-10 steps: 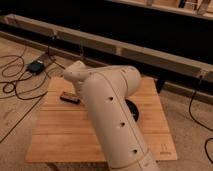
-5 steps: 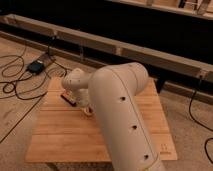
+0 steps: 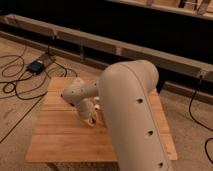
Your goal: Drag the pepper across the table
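A: Where is the gripper (image 3: 91, 119)?
B: Left of the frame's centre, at the end of the bulky cream robot arm (image 3: 131, 112), pointing down at the square light-wood plank table (image 3: 57, 137).
A: Open or closed?
B: I cannot tell.
A: And the small red-orange pepper?
B: I can't make it out; the arm hides the table's middle and right.

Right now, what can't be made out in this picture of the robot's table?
Pepper: camera view, nowhere in sight; perhaps behind the arm.
Table: camera view, right part hidden by the arm.
Gripper, low over the table's middle: camera view, tip too small to read.
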Tool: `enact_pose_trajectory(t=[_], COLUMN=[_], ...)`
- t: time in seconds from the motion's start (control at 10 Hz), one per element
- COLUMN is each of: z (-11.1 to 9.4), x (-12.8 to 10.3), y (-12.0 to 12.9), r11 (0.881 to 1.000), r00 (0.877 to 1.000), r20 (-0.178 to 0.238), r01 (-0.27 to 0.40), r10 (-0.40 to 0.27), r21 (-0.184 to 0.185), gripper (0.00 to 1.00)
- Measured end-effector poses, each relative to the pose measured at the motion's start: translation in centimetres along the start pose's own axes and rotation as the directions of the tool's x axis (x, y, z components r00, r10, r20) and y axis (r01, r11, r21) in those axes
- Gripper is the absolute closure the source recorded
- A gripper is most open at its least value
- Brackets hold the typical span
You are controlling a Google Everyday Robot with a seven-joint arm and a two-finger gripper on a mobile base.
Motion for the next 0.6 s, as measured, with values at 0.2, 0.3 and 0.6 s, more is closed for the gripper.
enact_pose_trajectory(t=[0.2,0.3,0.6], z=[0.2,0.4,0.8], x=[2.2,3.4,7.1], y=[1.3,2.2,5.2], r11=[1.000,0.999,0.997], r00=[1.000,0.999,0.997], r20=[0.002,0.004,0.002], r01=[0.021,0.033,0.077], r10=[-0.021,-0.033,-0.077], r21=[0.003,0.006,0.015], gripper=[1.00,1.00,1.00])
